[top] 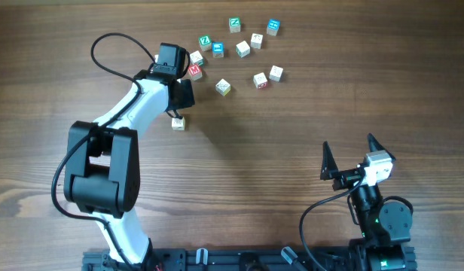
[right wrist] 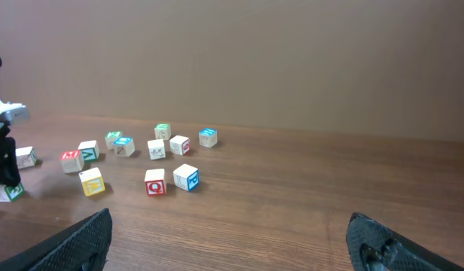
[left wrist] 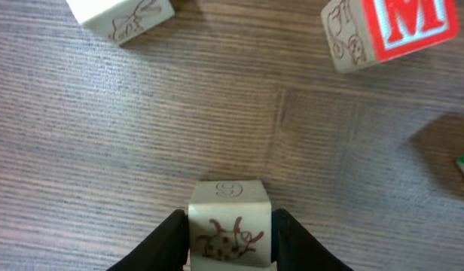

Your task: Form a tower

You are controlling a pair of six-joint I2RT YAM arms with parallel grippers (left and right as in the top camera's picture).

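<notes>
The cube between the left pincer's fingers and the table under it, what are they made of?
The cube looks like pale wood, smooth and cream: rounded edges, matte faces, a brown drawing printed on; wood is a guess. The table looks like wood or wood-look laminate: brown streaky grain, a straight seam, dull sheen.

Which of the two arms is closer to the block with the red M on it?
The left. The left gripper, jaws against a pale cube, sits close beside the red M block. The right gripper hangs open, far off to the other side.
</notes>
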